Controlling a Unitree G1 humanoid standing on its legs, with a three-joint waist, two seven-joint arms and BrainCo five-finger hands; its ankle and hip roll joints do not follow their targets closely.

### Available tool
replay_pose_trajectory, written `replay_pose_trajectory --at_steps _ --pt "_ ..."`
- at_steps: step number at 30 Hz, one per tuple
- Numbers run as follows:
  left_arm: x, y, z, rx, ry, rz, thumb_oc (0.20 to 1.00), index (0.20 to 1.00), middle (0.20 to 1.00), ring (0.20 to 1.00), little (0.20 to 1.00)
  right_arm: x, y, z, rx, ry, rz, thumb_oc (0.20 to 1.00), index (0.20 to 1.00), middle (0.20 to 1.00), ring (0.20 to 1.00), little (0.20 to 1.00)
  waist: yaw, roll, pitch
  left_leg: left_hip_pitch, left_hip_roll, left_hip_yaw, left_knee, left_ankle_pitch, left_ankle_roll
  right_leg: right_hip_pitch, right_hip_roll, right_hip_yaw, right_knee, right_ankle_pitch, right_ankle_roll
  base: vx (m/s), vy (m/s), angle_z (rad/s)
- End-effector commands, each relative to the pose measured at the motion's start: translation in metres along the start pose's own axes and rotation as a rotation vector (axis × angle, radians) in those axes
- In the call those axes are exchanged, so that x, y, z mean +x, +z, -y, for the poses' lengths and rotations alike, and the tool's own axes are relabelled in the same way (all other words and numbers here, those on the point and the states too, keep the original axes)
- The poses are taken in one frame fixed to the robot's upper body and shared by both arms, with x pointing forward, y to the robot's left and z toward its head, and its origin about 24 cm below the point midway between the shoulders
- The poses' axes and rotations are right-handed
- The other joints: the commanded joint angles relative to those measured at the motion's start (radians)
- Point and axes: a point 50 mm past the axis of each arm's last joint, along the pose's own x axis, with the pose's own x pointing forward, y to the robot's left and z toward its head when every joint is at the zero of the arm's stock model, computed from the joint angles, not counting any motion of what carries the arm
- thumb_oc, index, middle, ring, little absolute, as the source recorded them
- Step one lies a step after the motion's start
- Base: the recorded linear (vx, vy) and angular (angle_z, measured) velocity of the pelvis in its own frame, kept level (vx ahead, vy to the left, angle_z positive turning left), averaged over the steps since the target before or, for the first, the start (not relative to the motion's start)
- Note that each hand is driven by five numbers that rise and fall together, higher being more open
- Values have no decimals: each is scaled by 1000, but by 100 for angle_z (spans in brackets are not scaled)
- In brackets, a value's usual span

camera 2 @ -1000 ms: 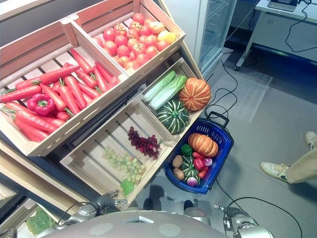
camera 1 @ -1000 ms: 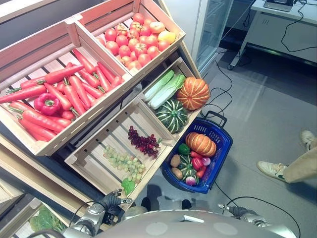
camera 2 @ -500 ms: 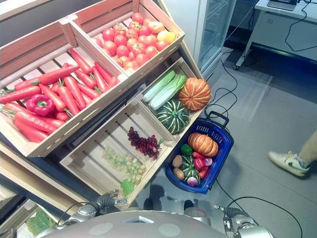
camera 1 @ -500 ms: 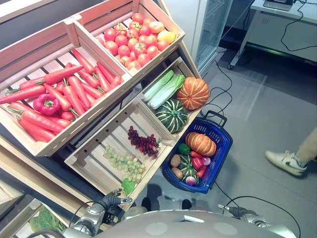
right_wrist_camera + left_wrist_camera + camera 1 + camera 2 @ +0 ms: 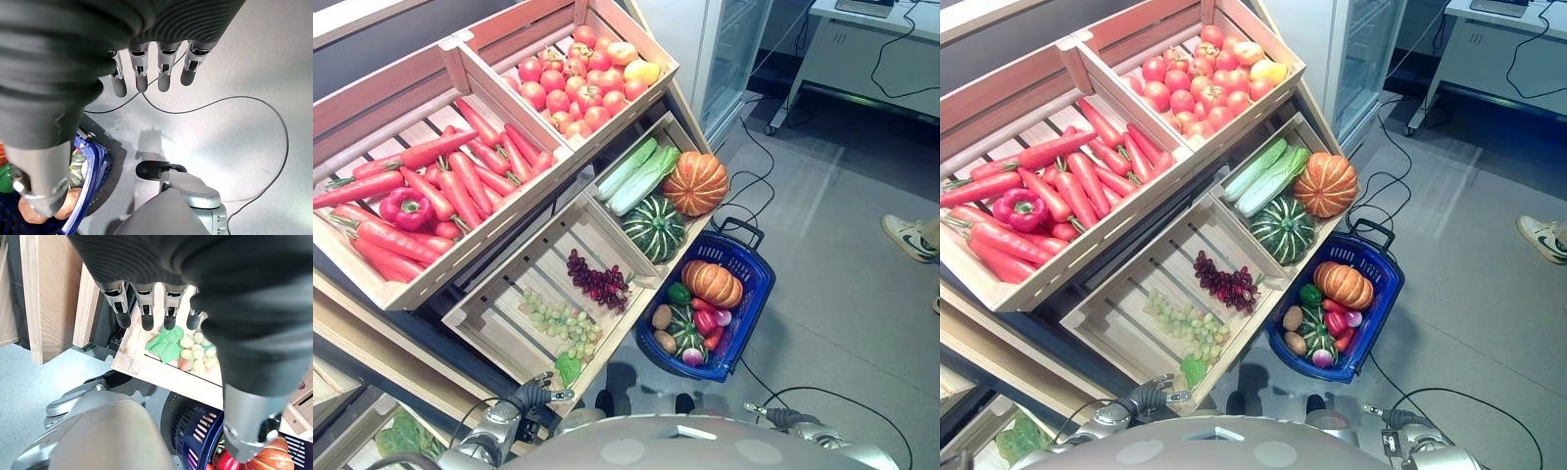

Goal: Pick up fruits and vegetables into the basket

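- Your blue basket (image 5: pixel 756 294) sits on the floor, just beside the low corner of the wooden display stand (image 5: pixel 460 59).
- In the basket: a small orange pumpkin (image 5: pixel 712 283) on top, a green pepper (image 5: pixel 677 293) next to it, two brown potatoes (image 5: pixel 661 317) toward the stand side, a small striped squash (image 5: pixel 683 334), and red and pink pieces (image 5: pixel 705 321) that are too small to tell apart.
- Upper crates: carrots (image 5: pixel 460 181) with one red bell pepper (image 5: pixel 408 207) lying on them; the neighbouring crate holds tomatoes (image 5: pixel 573 88) and two yellow-orange fruits (image 5: pixel 643 70) at its far corner.
- Lower crates: a cabbage-like green stalk (image 5: pixel 639 174), a large orange pumpkin (image 5: pixel 696 183) and a dark green striped squash (image 5: pixel 653 226) share one; dark grapes (image 5: pixel 598 282) and green grapes (image 5: pixel 558 323) lie in the other, with a green leaf (image 5: pixel 568 367) at its near corner.
- Your left hand (image 5: pixel 146 308) hangs low in front of that near corner, fingers straight and spread, holding nothing; the leaf and green grapes show past the fingertips.
- Your right hand (image 5: pixel 151 68) hangs over bare floor beside the basket, fingers straight and apart, likewise empty.
- A person's shoe (image 5: pixel 909 238) shows at the far right of the floor, well apart from the basket.
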Motion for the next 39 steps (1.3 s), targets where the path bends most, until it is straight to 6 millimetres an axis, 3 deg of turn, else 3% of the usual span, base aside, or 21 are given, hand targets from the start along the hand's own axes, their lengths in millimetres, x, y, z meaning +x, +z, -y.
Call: replay_pose_trajectory --at_steps 1,5,12,15,16,17,22,25,29,32,35,39 --pt "3 20 -13 -42 42 58 1000 1000 1000 1000 1000 0 8 6 -7 -28 -1 1000 1000 1000 1000 1000 5 -30 55 -16 -15 18 6 -88 2 -31 -69 -14 10 8 100 0 0 0" --pt "4 31 -15 -58 47 93 1000 1000 1000 1000 1000 0 19 7 4 -38 27 1000 1000 1000 1000 1000 7 -25 93 -62 -16 11 6 -72 3 -77 -67 -14 10 20 96 -93 -37 -4" --pt "6 69 -19 -92 63 233 1000 1000 1000 1000 1000 -4 55 10 20 -53 120 1000 1000 1000 1000 1000 0 -15 189 -178 -17 0 6 -27 4 -185 -54 -18 10 47 84 -143 -30 -1" --pt "6 92 -19 -111 58 322 1000 1000 1000 1000 1000 -6 67 12 23 -59 147 1000 1000 1000 1000 1000 -2 -14 220 -214 -18 -2 6 -15 4 -224 -50 -24 19 54 80 -111 -31 -1" --pt "4 111 -19 -133 55 389 1000 1000 1000 1000 1000 -8 77 14 18 -63 171 1000 1000 1000 1000 1000 -1 -13 242 -232 -19 -2 6 -8 5 -247 -48 -28 27 57 76 -109 -11 -1" --pt "4 115 -20 -138 53 408 1000 1000 1000 1000 1000 -8 79 15 18 -64 174 1000 1000 1000 1000 1000 -1 -13 245 -235 -19 -2 6 -7 5 -250 -48 -28 29 57 75 -111 -11 -8" --pt "-11 173 -17 -209 -21 657 1000 1000 1000 1000 1000 -12 99 22 28 -73 231 1000 1000 1000 1000 1000 13 -5 290 -259 -24 -8 6 8 6 -294 -41 -43 86 36 60 -73 -12 -15" --pt "-27 208 -17 -222 -58 826 1000 1000 1000 1000 1000 -15 108 27 49 -80 262 1000 1000 1000 1000 1000 19 -1 325 -304 -33 -14 69 2 5 -333 -41 -51 138 22 48 -104 -22 -1" --pt "-67 259 -27 -182 -63 1095 1000 1000 1000 1000 1000 -19 121 33 91 -90 304 1000 1000 1000 1000 1000 20 0 368 -397 -48 -10 202 -34 10 -399 -48 -62 219 6 39 -101 -38 0" --pt "-85 278 -32 -165 -35 1196 1000 1000 1000 1000 1000 -21 128 34 105 -92 321 1000 1000 1000 1000 1000 20 -1 380 -434 -53 -10 240 -43 13 -433 -51 -64 253 0 39 -78 -21 -1" --pt "-116 307 -42 -130 40 1352 1000 1000 1000 1000 1000 -24 136 35 120 -91 342 1000 1000 1000 1000 1000 18 -3 398 -487 -59 -6 294 -54 21 -481 -51 -61 297 -7 37 -77 -32 -1" --pt "-152 335 -53 -21 243 1498 1000 1000 1000 1000 1000 -27 144 34 128 -84 359 1000 1000 1000 1000 1000 14 -4 411 -526 -63 -1 330 -65 28 -528 -51 -59 342 -19 35 -46 -17 2"
